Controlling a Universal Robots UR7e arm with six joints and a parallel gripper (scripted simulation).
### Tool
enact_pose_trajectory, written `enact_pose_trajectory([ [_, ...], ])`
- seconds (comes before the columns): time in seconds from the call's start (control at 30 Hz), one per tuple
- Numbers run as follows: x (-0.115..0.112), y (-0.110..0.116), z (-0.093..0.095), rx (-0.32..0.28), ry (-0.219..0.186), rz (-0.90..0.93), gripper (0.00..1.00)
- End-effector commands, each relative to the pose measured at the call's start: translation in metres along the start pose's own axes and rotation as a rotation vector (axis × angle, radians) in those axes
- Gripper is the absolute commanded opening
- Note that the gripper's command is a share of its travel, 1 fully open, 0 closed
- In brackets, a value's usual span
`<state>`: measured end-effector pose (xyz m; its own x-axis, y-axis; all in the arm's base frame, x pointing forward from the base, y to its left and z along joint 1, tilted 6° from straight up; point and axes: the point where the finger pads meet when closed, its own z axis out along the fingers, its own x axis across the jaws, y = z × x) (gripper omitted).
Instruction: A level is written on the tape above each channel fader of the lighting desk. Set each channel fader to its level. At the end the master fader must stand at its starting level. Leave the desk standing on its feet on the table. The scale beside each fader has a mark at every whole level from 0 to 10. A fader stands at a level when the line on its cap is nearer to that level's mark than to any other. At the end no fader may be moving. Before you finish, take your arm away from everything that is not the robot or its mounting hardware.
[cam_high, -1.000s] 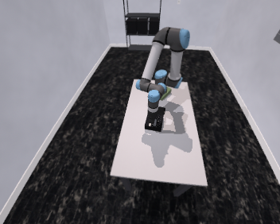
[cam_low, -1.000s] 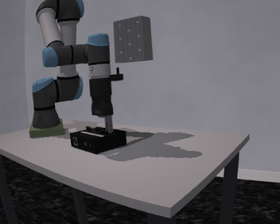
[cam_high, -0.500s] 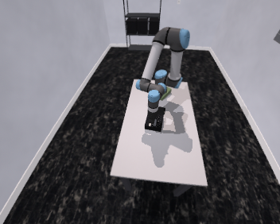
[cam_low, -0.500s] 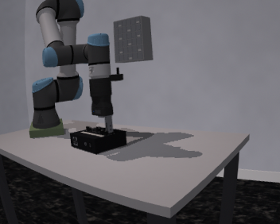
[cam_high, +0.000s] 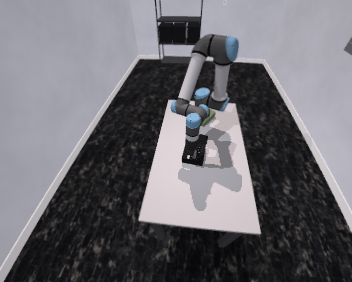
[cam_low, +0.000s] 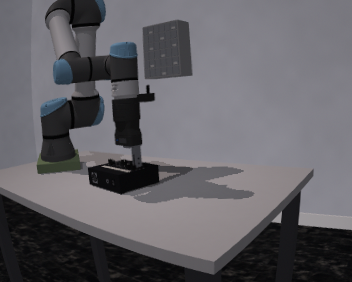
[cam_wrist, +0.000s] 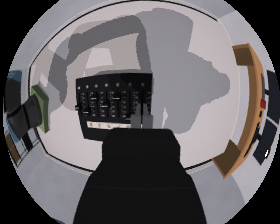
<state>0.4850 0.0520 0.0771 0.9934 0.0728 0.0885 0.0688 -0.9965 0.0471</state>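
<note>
The black lighting desk (cam_high: 197, 155) (cam_low: 123, 177) (cam_wrist: 113, 103) stands flat on the white table (cam_high: 210, 200) (cam_low: 200, 225). Its row of small faders shows in the wrist view, with a pale tape strip along one edge; the written levels are too small to read. My gripper (cam_low: 136, 161) (cam_wrist: 141, 109) is shut, with its closed fingertips pointing straight down onto the desk's top near its right end, at or just touching the faders there. Whether the tips touch a fader cap I cannot tell. In the top view the arm's wrist covers the desk's far part.
The arm's base stands on a green block (cam_high: 212, 116) (cam_low: 58, 164) at the table's far end. A dark shelf unit (cam_high: 179, 30) stands against the back wall, and a grey panel (cam_low: 167, 49) hangs on the wall.
</note>
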Motion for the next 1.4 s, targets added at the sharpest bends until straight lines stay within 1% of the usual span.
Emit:
enact_pose_trajectory([
  [0.0, 0.0004, 0.0008, -0.0005, -0.002, 0.001, 0.0, 0.0],
  [0.53, 0.0004, 0.0006, -0.0005, -0.002, 0.001, 0.0, 0.0],
  [1.17, 0.0004, -0.0052, -0.0007, -0.002, 0.001, 0.0, 0.0],
  [1.37, 0.0004, -0.0052, -0.0088, -0.002, 0.001, 0.0, 0.0],
])
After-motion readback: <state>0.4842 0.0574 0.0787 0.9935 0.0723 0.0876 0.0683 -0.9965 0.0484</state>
